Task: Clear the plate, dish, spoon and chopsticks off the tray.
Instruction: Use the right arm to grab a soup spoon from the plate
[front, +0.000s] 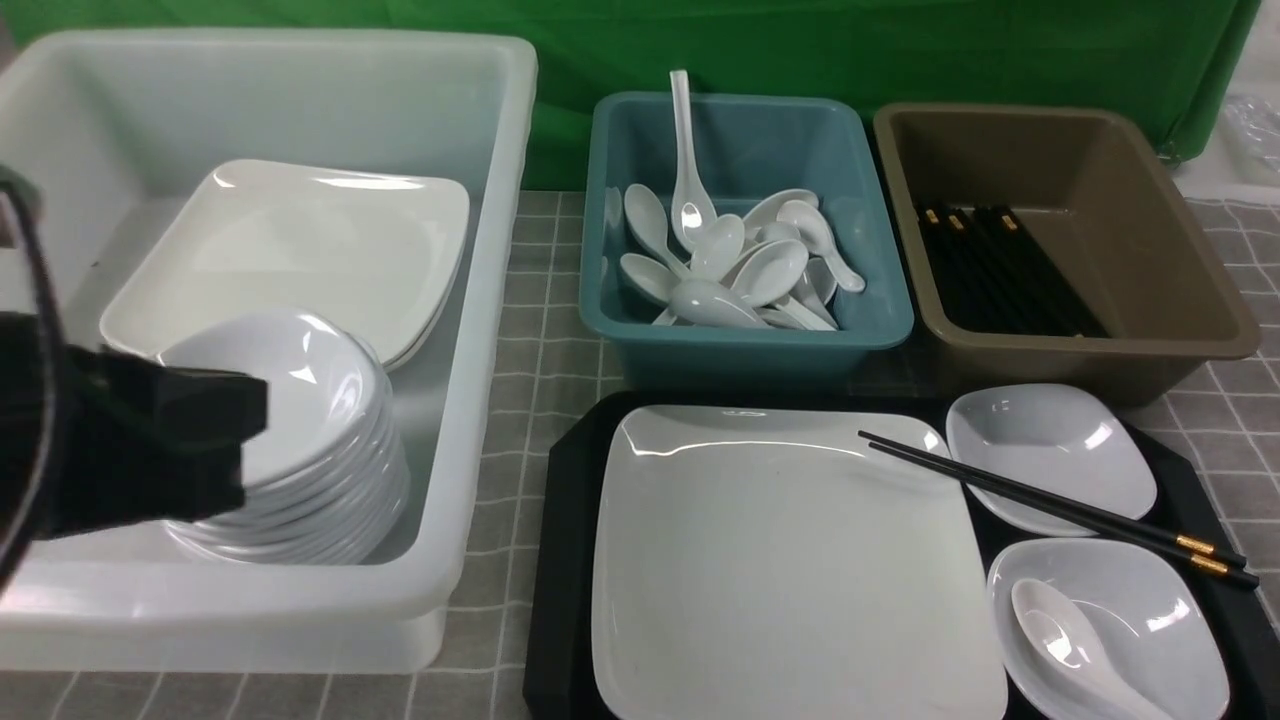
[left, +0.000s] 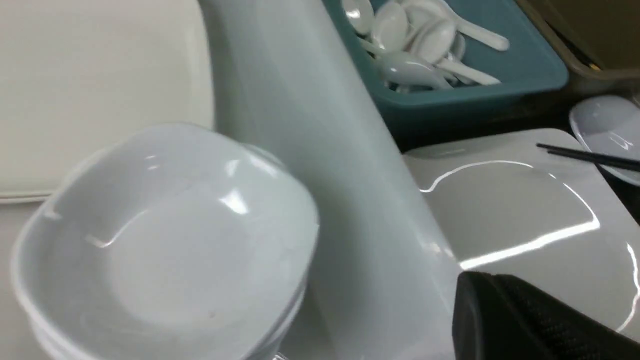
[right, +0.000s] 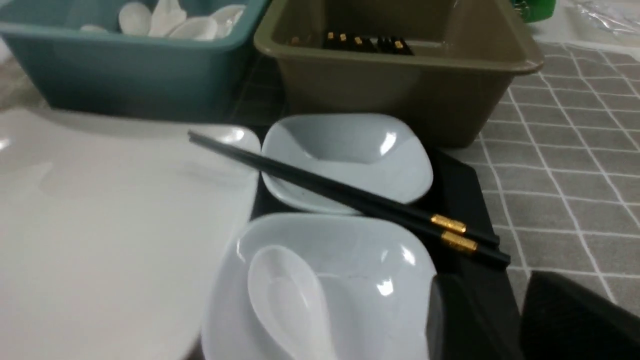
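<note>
Counting one plate (front: 780, 560), two chopsticks (front: 1055, 500)

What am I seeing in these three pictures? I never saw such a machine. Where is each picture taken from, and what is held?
This is a robot with two arms, each ending in a gripper. The front picture looks forward from between the arms; the other two come from cameras on the wrists. The left gripper hangs shut, holding nothing, above a white tub of stacked bowls and plates. The right gripper shows only in its own wrist picture, open and empty. On the black tray lie a large square plate, a spoon in the nearer small bowl, and chopsticks across the farther small bowl. Behind stand a teal tub of other spoons and a brown tub of other chopsticks.
</note>
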